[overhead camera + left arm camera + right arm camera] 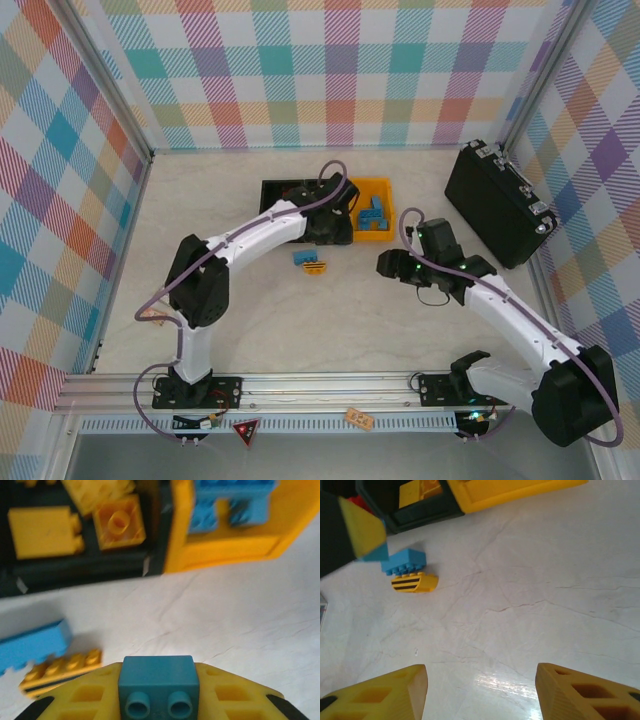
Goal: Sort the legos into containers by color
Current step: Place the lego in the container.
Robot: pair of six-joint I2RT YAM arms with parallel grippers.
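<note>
- Upper left, left wrist view: black bin (90,570) holding yellow bricks (42,532).
- Bottom centre: left gripper (159,702) clamped on a blue brick (159,672).
- Upper right: yellow bin (225,552) holding blue bricks (232,500).
- Right gripper (481,692): fingers apart, empty, over bare table (545,595).

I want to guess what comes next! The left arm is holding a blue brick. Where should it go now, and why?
Probably it should carry the blue brick over the yellow bin and then let go. The left end effector is shut on that brick. The yellow bin already holds blue bricks, while the black bin beside it holds yellow bricks.
</note>
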